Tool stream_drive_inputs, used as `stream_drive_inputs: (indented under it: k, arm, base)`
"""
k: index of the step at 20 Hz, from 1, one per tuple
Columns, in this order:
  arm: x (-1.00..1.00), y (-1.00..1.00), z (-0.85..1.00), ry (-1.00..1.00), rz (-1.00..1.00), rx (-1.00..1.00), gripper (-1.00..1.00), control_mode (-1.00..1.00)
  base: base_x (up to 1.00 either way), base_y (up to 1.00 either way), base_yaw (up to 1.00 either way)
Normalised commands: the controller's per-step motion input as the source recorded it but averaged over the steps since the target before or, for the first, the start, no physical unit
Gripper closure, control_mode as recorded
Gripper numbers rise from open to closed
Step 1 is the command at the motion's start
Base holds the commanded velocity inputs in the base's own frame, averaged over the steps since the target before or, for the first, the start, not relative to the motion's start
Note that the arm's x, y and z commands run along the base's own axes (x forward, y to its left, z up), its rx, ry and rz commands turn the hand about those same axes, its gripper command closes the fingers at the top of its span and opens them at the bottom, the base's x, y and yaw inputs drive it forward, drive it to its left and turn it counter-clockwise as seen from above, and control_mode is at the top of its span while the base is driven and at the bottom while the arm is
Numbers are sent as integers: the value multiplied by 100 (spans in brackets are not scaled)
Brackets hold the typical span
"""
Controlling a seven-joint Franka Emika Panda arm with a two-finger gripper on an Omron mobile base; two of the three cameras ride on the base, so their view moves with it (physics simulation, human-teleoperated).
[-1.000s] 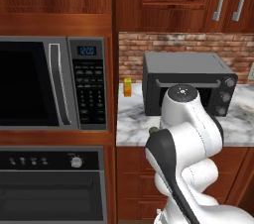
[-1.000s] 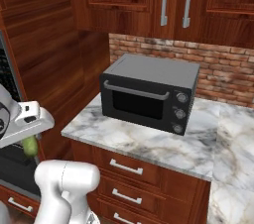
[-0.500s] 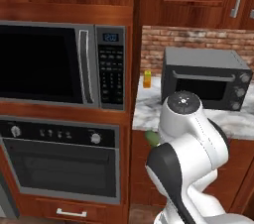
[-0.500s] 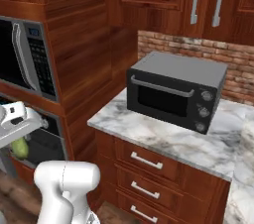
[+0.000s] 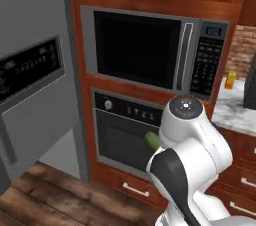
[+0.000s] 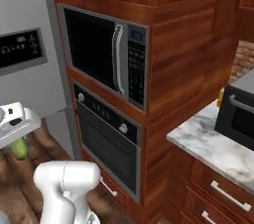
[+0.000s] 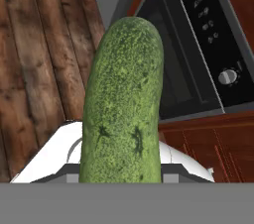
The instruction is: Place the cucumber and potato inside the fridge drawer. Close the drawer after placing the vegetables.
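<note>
Floor: dark brown wood-plank floor (image 5: 45, 190), running up to the foot of the cabinetry.

Wall unit: reddish-brown wooden cabinet column (image 6: 183, 59) housing a black built-in microwave with a silver vertical handle and button panel (image 5: 150, 50), and directly below it a black wall oven with a row of round knobs (image 5: 125, 130). Wooden drawers with silver bar handles (image 6: 218, 193) sit under the worktop.

Fridge: tall grey fridge with a dark control panel on its door (image 5: 30, 70), standing just left of the oven column.

Worktop: white-grey marble counter (image 6: 208, 143), carrying a black toaster oven (image 6: 238, 114) at the frame edge and a small orange-yellow carton (image 5: 230, 80) near a red brick backsplash (image 5: 242, 50).

Task item: elongated dark-green cucumber with rounded ends and finely bumpy skin (image 7: 124, 104). In the hand view it stands lengthwise up the middle, pale speckles across the rind, its far end over the oven's lower corner and the floor. In the left base view a green tip shows beside the arm, in front of the oven door.

Gripper (image 6: 15, 134): white two-finger hand, closed tight on the cucumber, held in the air above the floor with the vegetable hanging below it.
</note>
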Motion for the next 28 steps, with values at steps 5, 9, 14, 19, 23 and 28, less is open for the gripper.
stream_drive_inputs:
  k: [5,9,14,19,23,28]
  arm:
    - [0,0,0,0,0,0,100,100]
    - [0,0,0,0,0,0,100,100]
    - [0,0,0,0,0,0,100,100]
    - [0,0,0,0,0,0,100,100]
    - [0,0,0,0,0,0,100,100]
    - [0,0,0,0,0,0,100,100]
  base:
    - [2,100,51]
    - [1,100,52]
    - [10,100,51]
    - [76,42,52]
    - [61,-36,62]
    - [49,0,63]
